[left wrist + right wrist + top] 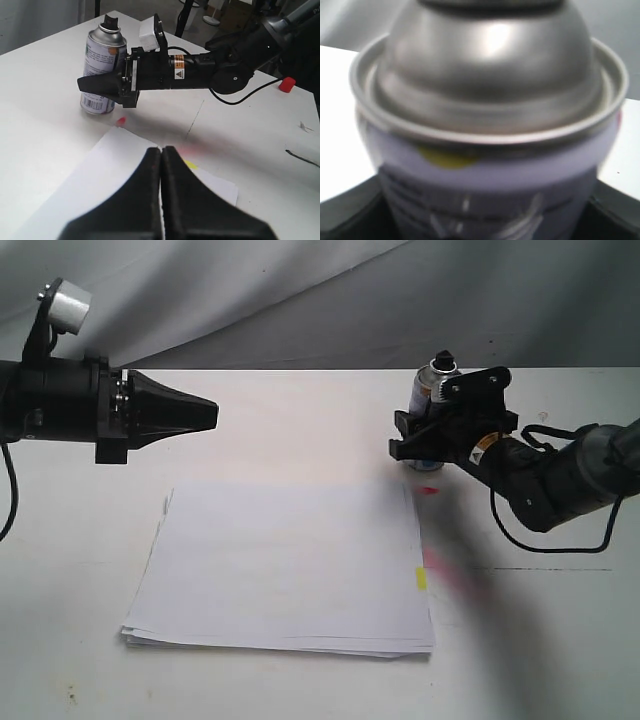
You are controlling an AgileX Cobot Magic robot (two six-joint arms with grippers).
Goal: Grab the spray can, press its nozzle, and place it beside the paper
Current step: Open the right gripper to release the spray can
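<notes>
On the left of the tabletop (300, 430), your left fingers (185, 412) hung above the surface, pressed tight together and holding nothing; in the middle lay the paper (290, 570), a flat white stack with a yellow tab (421, 578) at its right edge; just beyond the stack's far right corner stood the spray can (428, 392), upright on its base, with your right fingers (97, 84) set one on either side of its lower body; they sat very near the wall, but I could not tell whether they had bitten yet.

You should have expected a stiff, thin metal cylinder, probably light, its printed wall smooth and round, so likely to slip or twist under a weak squeeze; being tall and narrow, it looked easy to tip. The straight labelled wall was the place to hold, around mid-height and below the domed shoulder (490, 65), where the curve would throw the fingers off; that also left the small black nozzle (110, 21) clear for pressing from above.
</notes>
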